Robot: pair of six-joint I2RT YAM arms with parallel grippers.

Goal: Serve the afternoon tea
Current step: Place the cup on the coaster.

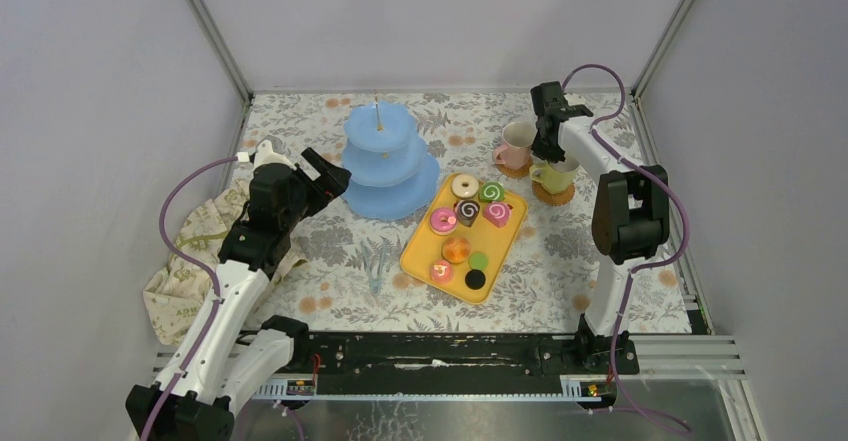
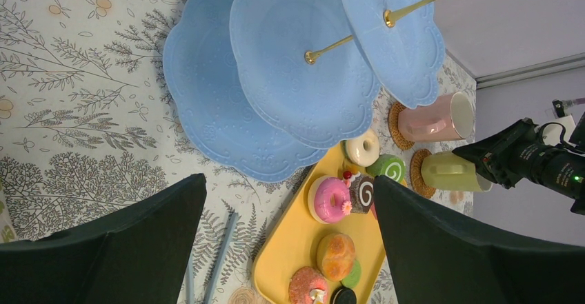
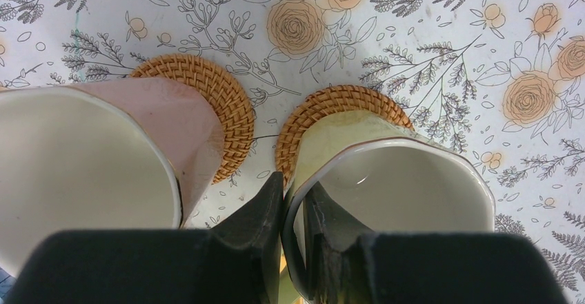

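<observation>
The light-blue three-tier stand stands empty at the back centre. To its right, small toy pastries lie on a yellow tray, among them a pink doughnut. A pink mug and a pale green mug sit over wicker coasters at the back right. My right gripper is shut on the green mug's rim, one finger inside and one outside. Left of the stand, my left gripper hangs open and holds nothing.
Blue tongs lie on the floral tablecloth left of the tray. A beige cloth with green print is bunched at the left edge under my left arm. Walls close in the back and both sides.
</observation>
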